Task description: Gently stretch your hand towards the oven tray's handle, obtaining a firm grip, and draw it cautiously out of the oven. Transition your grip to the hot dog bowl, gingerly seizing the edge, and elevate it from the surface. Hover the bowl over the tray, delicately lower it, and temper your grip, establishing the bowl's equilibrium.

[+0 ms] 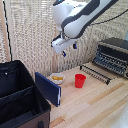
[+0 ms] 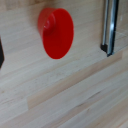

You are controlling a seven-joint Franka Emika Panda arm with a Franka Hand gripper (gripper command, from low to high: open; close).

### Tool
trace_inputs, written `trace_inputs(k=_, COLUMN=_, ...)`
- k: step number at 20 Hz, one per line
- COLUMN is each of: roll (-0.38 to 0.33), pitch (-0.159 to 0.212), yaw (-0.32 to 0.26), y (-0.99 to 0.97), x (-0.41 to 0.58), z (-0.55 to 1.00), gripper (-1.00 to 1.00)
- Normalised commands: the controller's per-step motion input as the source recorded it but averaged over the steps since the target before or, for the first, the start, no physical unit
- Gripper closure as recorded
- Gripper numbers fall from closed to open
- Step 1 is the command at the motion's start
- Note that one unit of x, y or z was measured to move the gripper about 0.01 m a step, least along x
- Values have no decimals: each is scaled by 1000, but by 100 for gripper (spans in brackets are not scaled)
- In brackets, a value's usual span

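Hot dog bowl (image 1: 57, 77): small, white, yellow-orange food inside, sitting on the tabletop (image 1: 95, 102) toward its back edge, just beside the blue flap of the black case (image 1: 20, 95). Red cup (image 1: 80, 80) stands upright next to it, apart from the bowl; wrist view shows the cup (image 2: 56, 32) from above, tilted in frame, nothing seen inside it. Black case is open at the tabletop's front corner on the exterior view's left, compartments dark, contents can't be made out. Oven (image 1: 112, 55) at the back corner on the exterior view's right. Oven tray (image 1: 96, 71) is pulled out in front of it, handle bar (image 1: 92, 74) along the front edge. Jaws (image 1: 64, 49) hang in the air above bowl and cup, holding nothing; they stand wide open.
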Motion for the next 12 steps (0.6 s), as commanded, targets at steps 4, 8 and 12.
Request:
trace_inputs(k=4, roll=-375, pitch=0, yaw=23, y=-151, x=31, z=21, gripper=-100)
trace_inputs(k=8, roll=-369, pitch=0, yaw=24, y=-205, x=60, z=1, gripper=-100)
trace_inputs(k=12, roll=-329, pitch=0, yaw=41, y=-326, x=122, z=-1, gripper=-100)
